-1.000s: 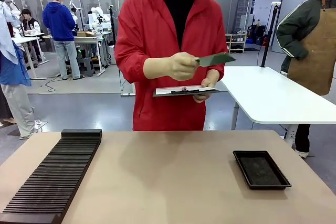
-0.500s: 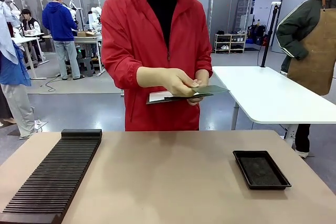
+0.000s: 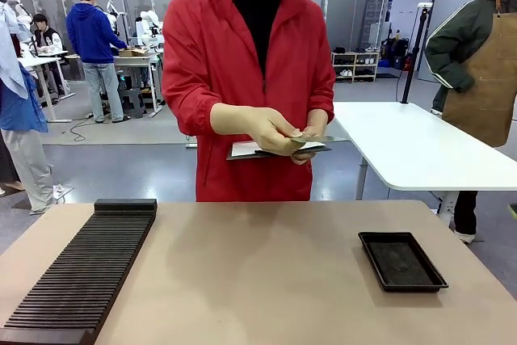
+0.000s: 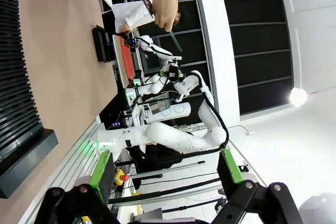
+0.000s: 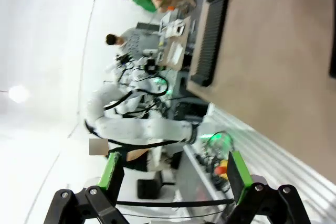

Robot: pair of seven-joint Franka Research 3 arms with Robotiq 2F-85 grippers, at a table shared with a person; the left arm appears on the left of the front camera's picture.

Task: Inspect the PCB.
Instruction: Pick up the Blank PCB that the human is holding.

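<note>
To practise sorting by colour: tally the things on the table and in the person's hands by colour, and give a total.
Black: 3 (slotted rack, tray, clipboard)
Green: 1 (PCB)
Total: 4

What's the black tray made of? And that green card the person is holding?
The black tray looks like matte plastic: dull, with a moulded raised rim. The PCB seems a thin stiff board, flat though held at one end; edge-on, more is unclear.
</note>
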